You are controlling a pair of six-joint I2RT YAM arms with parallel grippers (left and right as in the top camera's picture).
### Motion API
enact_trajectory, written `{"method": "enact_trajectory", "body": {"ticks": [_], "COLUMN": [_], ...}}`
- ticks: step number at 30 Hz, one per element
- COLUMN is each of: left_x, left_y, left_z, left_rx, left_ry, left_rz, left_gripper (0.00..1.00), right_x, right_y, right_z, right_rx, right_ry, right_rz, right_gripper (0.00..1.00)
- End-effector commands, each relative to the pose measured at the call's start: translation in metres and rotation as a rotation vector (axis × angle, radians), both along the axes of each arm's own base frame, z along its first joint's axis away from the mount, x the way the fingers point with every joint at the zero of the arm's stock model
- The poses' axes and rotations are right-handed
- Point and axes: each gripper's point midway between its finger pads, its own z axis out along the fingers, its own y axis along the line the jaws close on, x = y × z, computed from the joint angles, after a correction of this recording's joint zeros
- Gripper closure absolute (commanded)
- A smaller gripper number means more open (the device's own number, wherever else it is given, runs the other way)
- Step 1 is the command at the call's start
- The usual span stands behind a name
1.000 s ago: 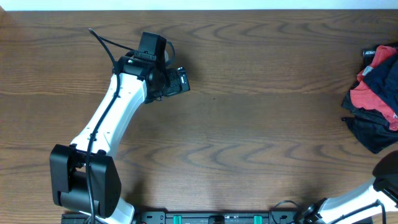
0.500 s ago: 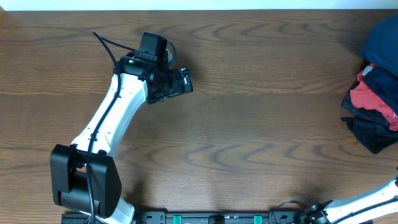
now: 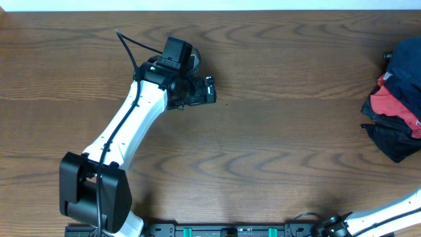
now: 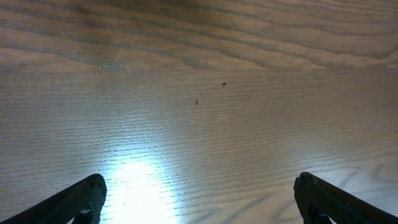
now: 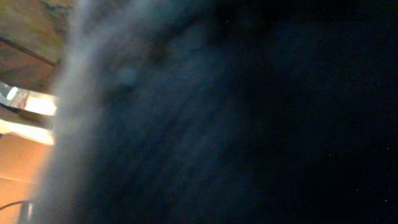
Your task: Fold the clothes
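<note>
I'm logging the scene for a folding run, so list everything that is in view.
table: one, brown wood grain, under everything
navy shorts: one, dark navy, top of the pile at the table's right edge
red garment: one, red, middle of that pile
black garment: one, black, the pile's near side
left arm: one, white and black, reaching over the table's left half
left gripper: one, black, open over bare wood
right arm: one, white, lower right corner
right gripper: one, shut, fingers unseen; dark blue fabric fills its camera
</note>
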Motion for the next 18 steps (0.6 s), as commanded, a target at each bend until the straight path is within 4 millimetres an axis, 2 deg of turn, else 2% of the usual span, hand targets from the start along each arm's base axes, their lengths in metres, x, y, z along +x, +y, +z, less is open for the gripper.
{"method": "enact_trajectory", "body": {"ticks": [1,7,9,14,18], "left_x": [-0.002,-0.004,-0.005,-0.004,-0.003], "left_y": [-0.003,-0.008,-0.009,-0.015,-0.016], "left_z": [-0.011,-0.022,-0.026,-0.025,-0.024], "left_rx": [0.013,0.022,0.026,0.005,-0.001], "left_ry": [0.017,0.047,0.055,0.05,0.044], "left_rz": [-0.031,-0.044,-0.048,-0.06,-0.061], "left_gripper": [0.02,0.02,0.02,0.02,0.02], "right_x": [-0.001,0.001,0.0,-0.001,-0.002], "right_y": [-0.002,-0.019,-0.031,-0.049,-0.063], "right_z": [0.008,0.0,-0.001,0.002,-0.016], "right_rx": [-0.063,-0.156,-0.16,-0.212,-0.24], "right_ry": [-0.063,-0.031,-0.014,-0.025,0.047], "right_rz": [0.019,-0.019,-0.059,-0.101,-0.14], "right_gripper": [0.99,0.99,0.99,0.99,0.99]}}
